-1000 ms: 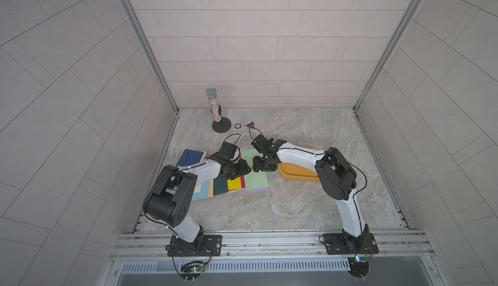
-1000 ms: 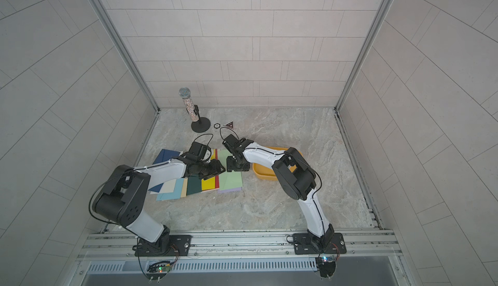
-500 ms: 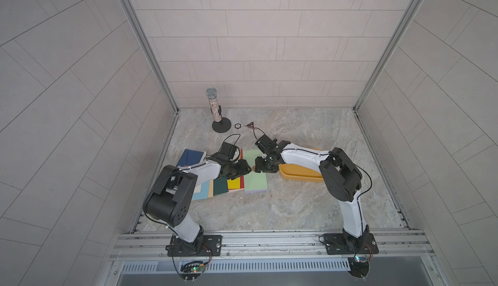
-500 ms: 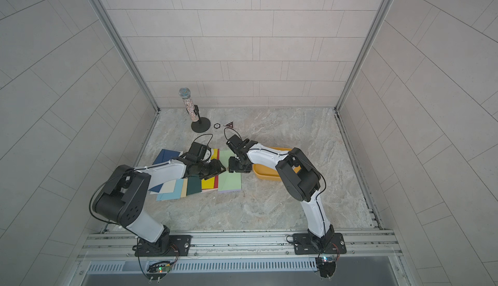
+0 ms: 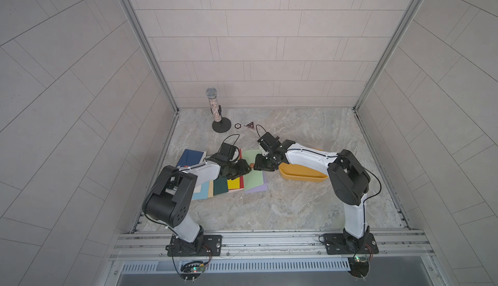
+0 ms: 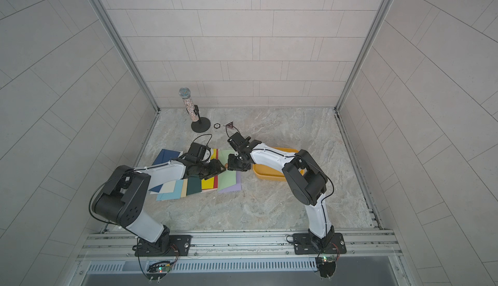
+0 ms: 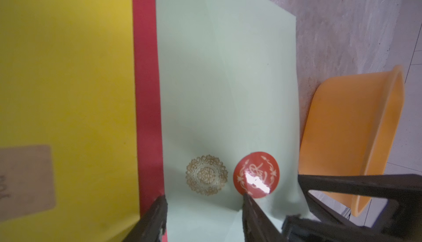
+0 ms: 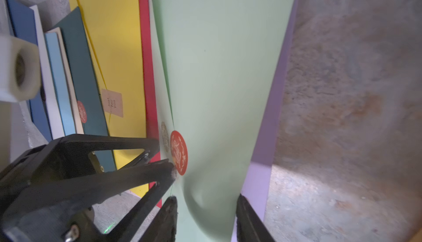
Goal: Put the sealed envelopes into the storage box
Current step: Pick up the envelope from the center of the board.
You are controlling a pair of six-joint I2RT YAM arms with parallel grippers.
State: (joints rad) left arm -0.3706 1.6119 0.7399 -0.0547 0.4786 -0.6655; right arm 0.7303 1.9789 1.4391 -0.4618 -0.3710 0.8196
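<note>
Right gripper [image 8: 205,198] straddles the bowed-up edge of the light green envelope [image 8: 223,69]; whether it pinches, I cannot tell. Only this wrist view shows that bulge; both top views hide it. Left gripper [image 7: 204,197], jaws spread, rests beside the red seal [image 7: 255,175]. Storage box [image 5: 301,175] sits right of the pile, a narrow strip of bare surface [image 7: 331,24] between; a lilac envelope [image 8: 274,92] edge peeks beneath.

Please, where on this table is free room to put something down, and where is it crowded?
Free: the broad marble strip between the envelopes and the front rail; also the far right corner behind the storage box. Crowded: where the left gripper and right gripper meet over the light green envelope, and around the microphone stand.
</note>
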